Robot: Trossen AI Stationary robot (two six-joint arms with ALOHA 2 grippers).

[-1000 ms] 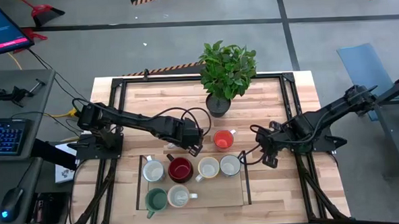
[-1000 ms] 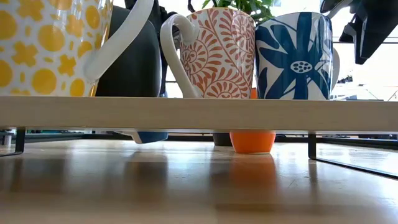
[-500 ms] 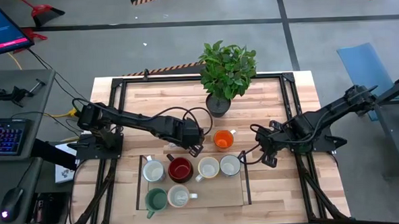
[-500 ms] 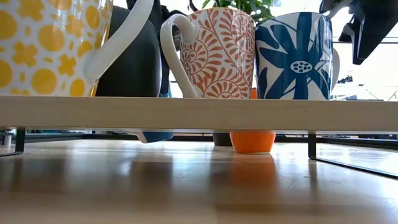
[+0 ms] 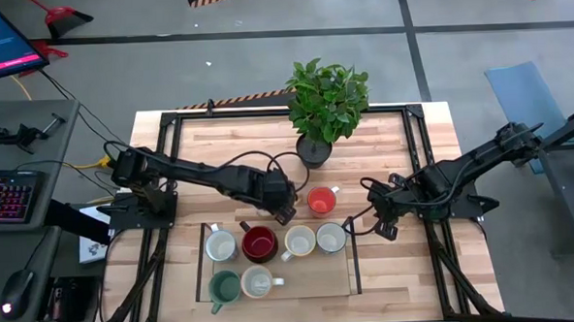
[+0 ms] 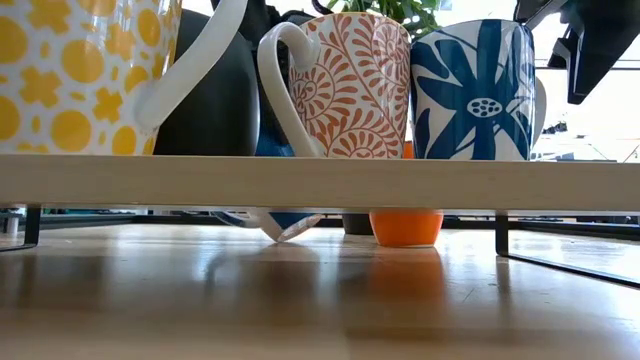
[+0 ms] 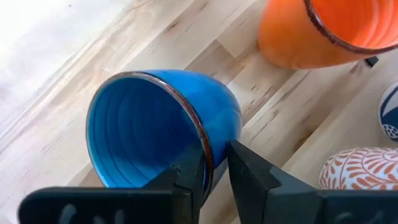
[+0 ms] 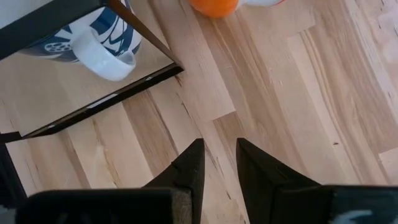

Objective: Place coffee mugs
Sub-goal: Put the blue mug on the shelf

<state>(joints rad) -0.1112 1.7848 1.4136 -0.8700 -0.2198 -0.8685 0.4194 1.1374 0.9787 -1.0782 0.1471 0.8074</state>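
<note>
from above, the left gripper (image 5: 281, 212) hung over the blue mug, mostly hidden, just left of the orange mug (image 5: 320, 200), behind the raised shelf (image 5: 354, 275) of six mugs. the right gripper (image 5: 379, 225) waited near the shelf's right end. at table height the blue mug (image 6: 283, 222) looked tilted, perhaps just off the wood. in the left wrist view fingers (image 7: 193, 177) stood slightly open around its rim. level it first. right jaws nearly closed, empty.
</note>
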